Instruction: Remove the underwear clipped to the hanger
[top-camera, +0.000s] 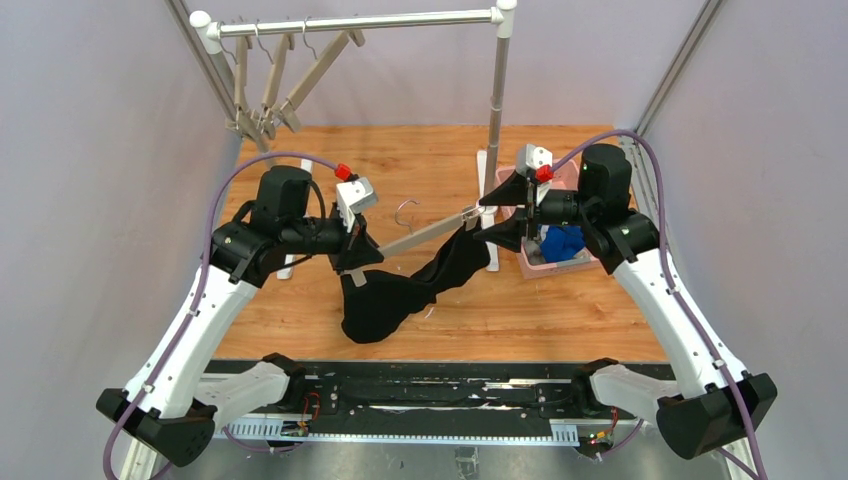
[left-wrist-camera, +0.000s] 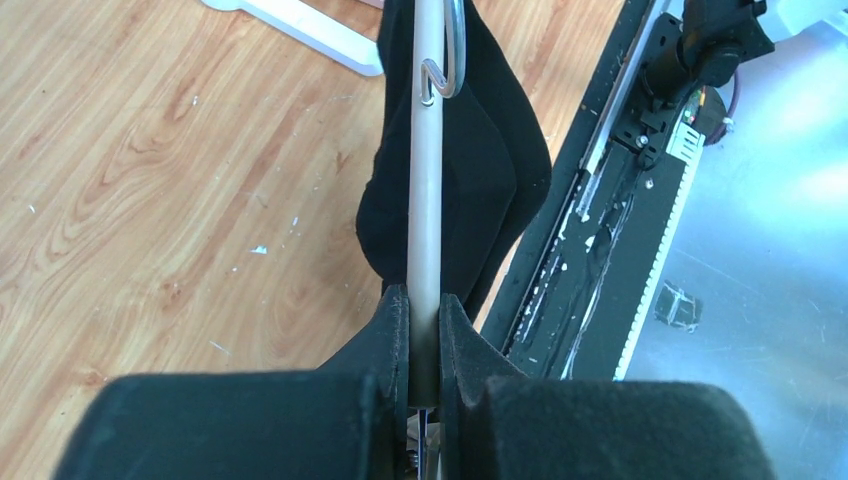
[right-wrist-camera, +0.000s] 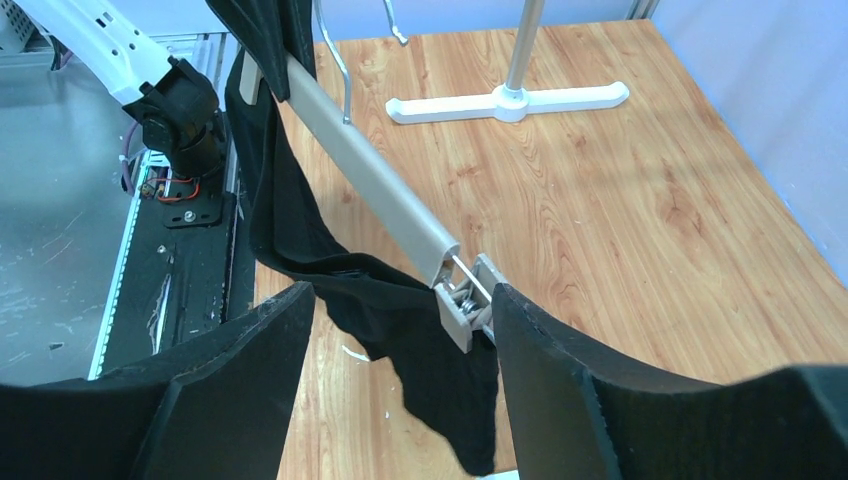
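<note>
Left hand (left-wrist-camera: 424, 330) clamping hanger (left-wrist-camera: 428, 200), right hand (right-wrist-camera: 400, 305) wide around clip (right-wrist-camera: 463, 308)

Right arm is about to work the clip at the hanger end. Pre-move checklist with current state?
1. Hold: left gripper shut on the hanger bar. Ok.
2. The right gripper is open. Ok.
3. Alignment: the clip sits between its jaws, off-centre and close to one finger. Ok, marginal.
4. The black underwear is pinned at that clip. Ok.
5. Hold on the underwear at the hanger's other end: clipped there too.
6. Drop spot: the pink basket stands beside the right arm, with blue underwear in it. Ok.
</note>
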